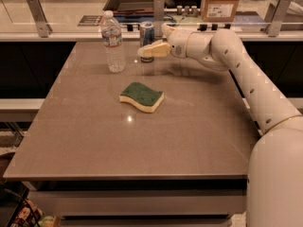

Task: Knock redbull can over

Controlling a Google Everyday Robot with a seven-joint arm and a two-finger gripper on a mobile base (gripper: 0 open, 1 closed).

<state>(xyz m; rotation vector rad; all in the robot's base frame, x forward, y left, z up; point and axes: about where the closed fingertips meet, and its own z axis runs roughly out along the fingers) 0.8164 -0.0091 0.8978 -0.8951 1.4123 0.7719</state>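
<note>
Tool sits at the far edge of the bench, its cream tip reaching leftward across the lower front of the redbull can. From my view I cannot tell whether the tool is open or closed, nor whether it actually touches the can.

The can is a slim metal cylinder, blue and silver with a silver top. It stands upright with its long axis vertical and its top facing up. It is just to the right of a taller clear plastic water bottle, which is ribbed, has a white cap and also stands upright.

The arm behind the tool is smooth white plastic in rounded segments, coming in from the right side.

The bench top is flat, brown-grey and slightly glossy, with a small glint of light near its middle. Closer to me than the can lies a wavy-edged sponge, with a rough green top over a pale yellow foam base. It is well apart from both containers.
</note>
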